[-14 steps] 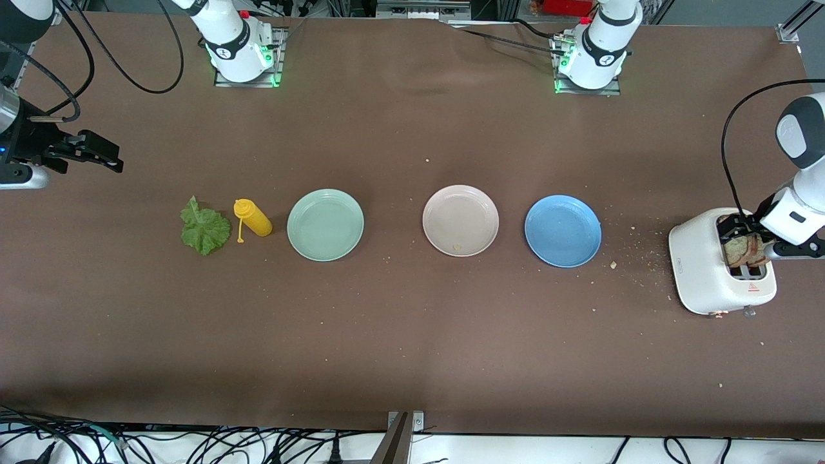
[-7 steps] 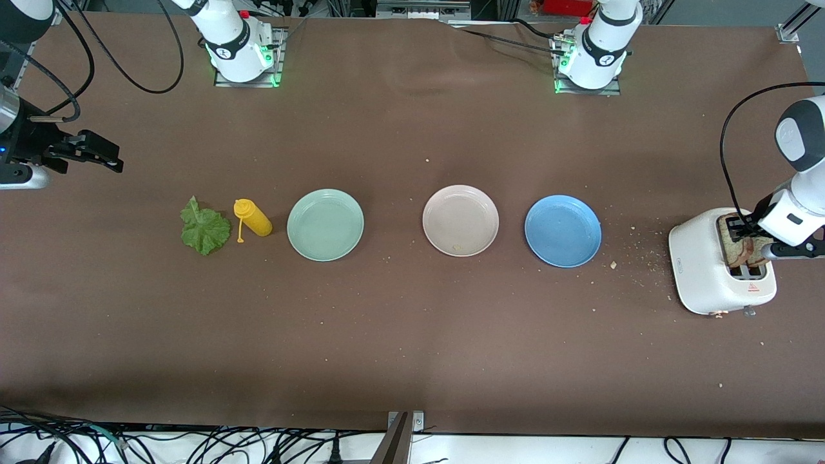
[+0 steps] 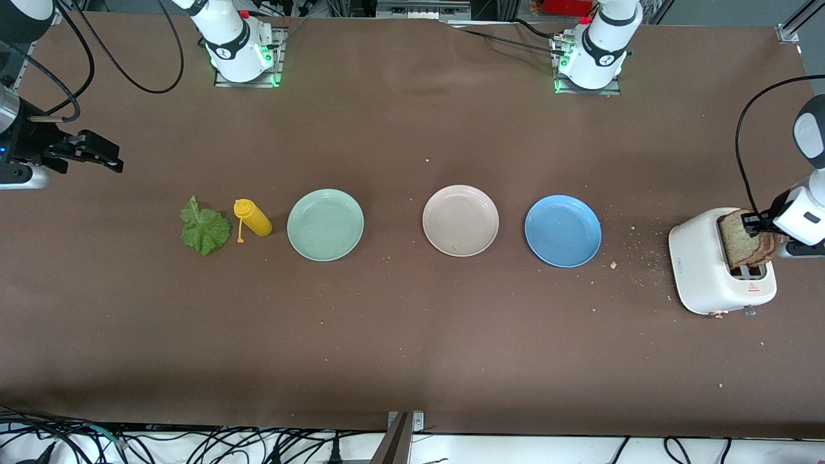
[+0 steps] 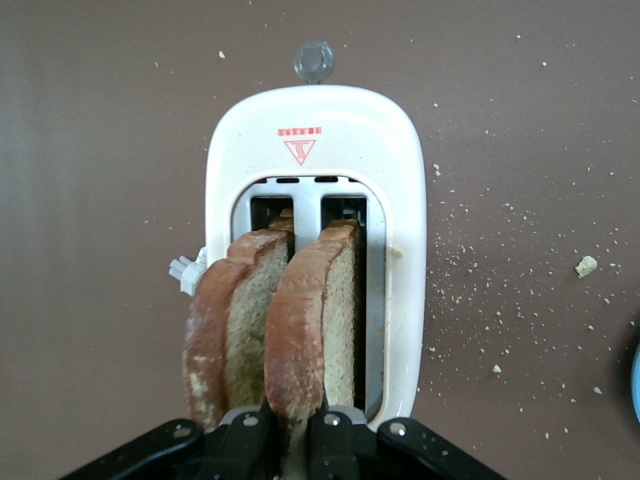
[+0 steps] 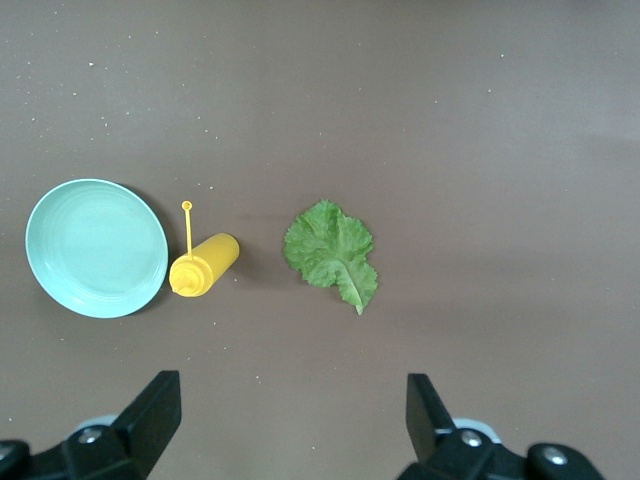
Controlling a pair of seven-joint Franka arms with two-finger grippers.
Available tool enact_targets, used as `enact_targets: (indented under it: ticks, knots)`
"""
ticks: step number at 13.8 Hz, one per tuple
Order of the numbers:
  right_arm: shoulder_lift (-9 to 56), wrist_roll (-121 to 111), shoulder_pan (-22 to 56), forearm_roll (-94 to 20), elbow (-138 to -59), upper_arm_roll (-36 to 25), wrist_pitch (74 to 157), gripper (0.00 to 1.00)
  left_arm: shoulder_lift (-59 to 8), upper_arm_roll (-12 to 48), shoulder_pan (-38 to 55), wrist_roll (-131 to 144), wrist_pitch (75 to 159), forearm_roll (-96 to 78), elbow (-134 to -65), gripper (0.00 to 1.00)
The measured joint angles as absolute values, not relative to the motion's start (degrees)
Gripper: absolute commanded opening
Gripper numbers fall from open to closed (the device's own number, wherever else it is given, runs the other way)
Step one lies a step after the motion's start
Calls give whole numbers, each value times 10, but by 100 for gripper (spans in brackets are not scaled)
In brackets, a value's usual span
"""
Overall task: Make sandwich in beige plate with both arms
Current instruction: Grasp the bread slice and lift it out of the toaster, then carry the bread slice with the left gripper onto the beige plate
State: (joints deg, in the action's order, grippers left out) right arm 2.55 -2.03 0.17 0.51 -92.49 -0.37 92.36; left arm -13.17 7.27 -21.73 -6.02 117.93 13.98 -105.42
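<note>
The brown worktop holds a white toaster. Over it, the left pincer pinches a bread slice. The right pincer waits, spread wide, above the lettuce leaf.

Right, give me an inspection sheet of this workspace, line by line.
Surface: brown table, crumbs scattered, thickest beside the toaster.
Job's things: beige plate bare but for a crumb; two bread slices standing in the white toaster; lettuce leaf flat on the table toward the right arm's end.
Clutter: mint-green plate, blue plate, yellow squeeze bottle lying on its side beside the lettuce.
Grippers: left gripper shut on one bread slice over the toaster; right gripper open, waiting above the lettuce end.
Cables: black cable looping off the left arm; more along the table's near edge.
Surroundings: two more white robot arms at the table's far edge, a red object behind.
</note>
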Motion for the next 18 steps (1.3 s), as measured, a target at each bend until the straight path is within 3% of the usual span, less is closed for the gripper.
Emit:
enact_targets:
  ticks: [8,13,18]
  knots:
    - [25,-20,2,5,-925,-4,924,100,-122,163,-213,-60,988,141,-896,0]
    - [26,-20,2,5,-925,-4,924,100,-124,242,-207,-50,954,121,-891,0]
    - [26,-20,2,5,-924,-4,924,100,-165,247,-200,-50,941,-1,-902,0]
